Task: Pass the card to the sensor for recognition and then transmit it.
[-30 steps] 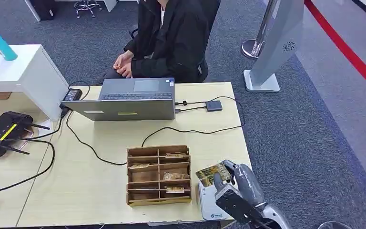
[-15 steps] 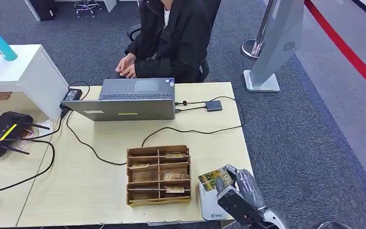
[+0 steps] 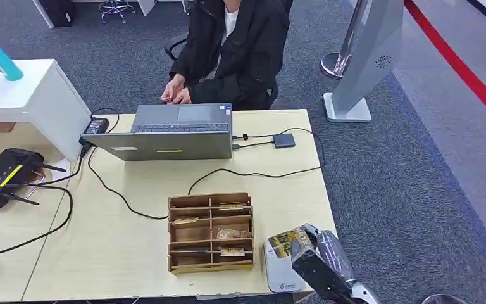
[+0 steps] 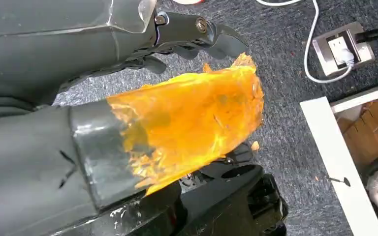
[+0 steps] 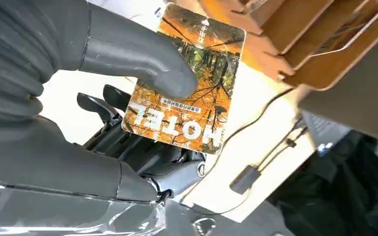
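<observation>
My right hand [image 3: 316, 252] pinches the card [image 3: 289, 240] between the thumb [image 5: 142, 61], pressed on its printed face, and the darker fingers [image 5: 98, 105] behind it, the card hanging directly over the white sensor [image 3: 277, 273] at the near right corner of the table [image 3: 126, 244], just beside the wooden card rack [image 3: 211, 232]. The card's long axis runs outward from the hand toward the rack, and whether it touches the sensor I cannot tell. My left hand [image 4: 187, 34] hangs above the carpet [image 4: 285, 113], far from the sensor, fingers open on nothing, so I judge the coming move belongs to the right hand.
</observation>
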